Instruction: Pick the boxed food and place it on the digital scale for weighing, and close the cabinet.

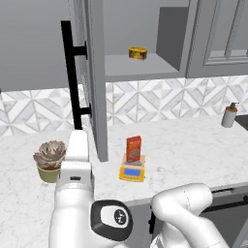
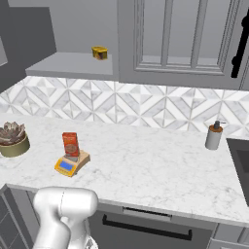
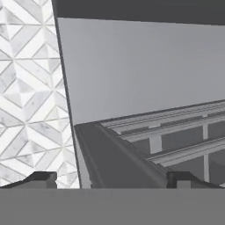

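While fully spread, gripper (image 3: pixel 112 180) empty, straddling cabinet (image 3: pixel 132 145) door edge

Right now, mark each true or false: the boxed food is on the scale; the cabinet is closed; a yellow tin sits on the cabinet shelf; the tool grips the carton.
1. The boxed food stands on the digital scale. True.
2. The cabinet door is closed. False: it stands open.
3. A yellow tin sits on the cabinet shelf. True.
4. The tool grips the carton. False: it is open, facing the door's edge, holding nothing.
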Controlling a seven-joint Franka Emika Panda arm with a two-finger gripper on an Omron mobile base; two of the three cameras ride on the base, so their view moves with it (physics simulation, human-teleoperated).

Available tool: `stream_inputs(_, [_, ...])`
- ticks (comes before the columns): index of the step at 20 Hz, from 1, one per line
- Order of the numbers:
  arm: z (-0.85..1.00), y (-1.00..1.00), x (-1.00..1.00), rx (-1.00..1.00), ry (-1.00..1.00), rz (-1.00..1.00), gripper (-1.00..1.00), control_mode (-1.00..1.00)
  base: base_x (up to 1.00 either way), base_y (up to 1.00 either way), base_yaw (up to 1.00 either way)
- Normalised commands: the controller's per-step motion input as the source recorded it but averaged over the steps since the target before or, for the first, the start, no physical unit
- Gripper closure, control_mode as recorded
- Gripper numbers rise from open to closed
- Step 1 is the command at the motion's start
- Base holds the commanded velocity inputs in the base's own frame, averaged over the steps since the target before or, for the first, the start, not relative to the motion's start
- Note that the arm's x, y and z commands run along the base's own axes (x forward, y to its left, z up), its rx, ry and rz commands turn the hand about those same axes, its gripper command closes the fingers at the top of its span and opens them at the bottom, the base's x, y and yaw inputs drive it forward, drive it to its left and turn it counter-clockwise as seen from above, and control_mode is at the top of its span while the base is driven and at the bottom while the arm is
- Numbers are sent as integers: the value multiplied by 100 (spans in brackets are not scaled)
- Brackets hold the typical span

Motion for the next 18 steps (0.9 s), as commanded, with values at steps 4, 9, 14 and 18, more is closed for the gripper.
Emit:
stream_inputs(4, [9,-11,-4,-2,-24,-30,-100,-100,0,0,0])
stream_inputs(9, [32,-69,-26,0,-45,-31,-100,-100,0,0,0])
stream_inputs(14, [9,-100,1,7,-17,-25,-100,-100,0,0,0])
stream_inputs(18, [3,-100,8,14,-3,-19,-100,-100,0,0,0])
